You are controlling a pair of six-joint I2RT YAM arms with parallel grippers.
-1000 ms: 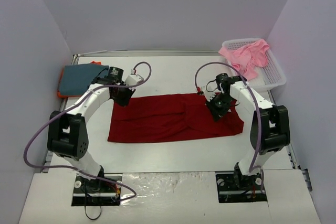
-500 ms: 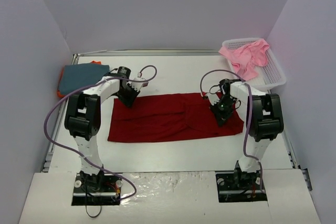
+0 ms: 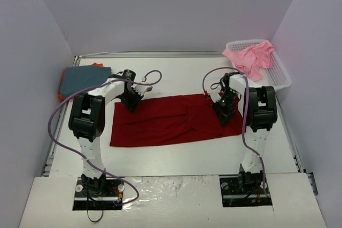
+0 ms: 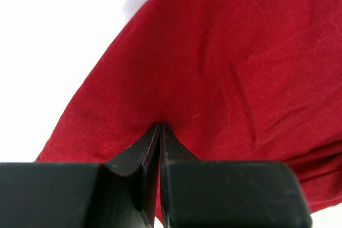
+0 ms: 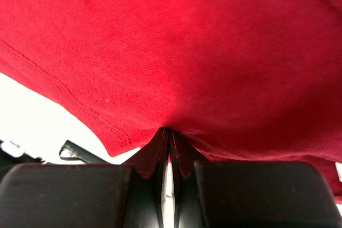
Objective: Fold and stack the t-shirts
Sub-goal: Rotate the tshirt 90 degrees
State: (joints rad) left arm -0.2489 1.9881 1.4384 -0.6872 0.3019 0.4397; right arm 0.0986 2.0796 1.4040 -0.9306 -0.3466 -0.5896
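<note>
A dark red t-shirt (image 3: 171, 121) lies spread as a wide band across the middle of the table. My left gripper (image 3: 131, 103) is shut on its far left corner; the left wrist view shows the red cloth (image 4: 224, 68) pinched between the closed jaws. My right gripper (image 3: 223, 111) is shut on the shirt's right part; the right wrist view shows red cloth (image 5: 214, 52) with a stitched hem in the jaws. A teal-blue shirt (image 3: 83, 78) lies folded on an orange one (image 3: 96, 64) at the far left. A light pink shirt (image 3: 248, 57) lies in the basket.
The white lattice basket (image 3: 278, 78) stands at the far right corner. Purple cables loop from both arms over the table. Walls close in the table on the left, back and right.
Both arms are still over the shirt's ends, and their grippers stay on the cloth. The shirt's right end has drawn in slightly to the left.
</note>
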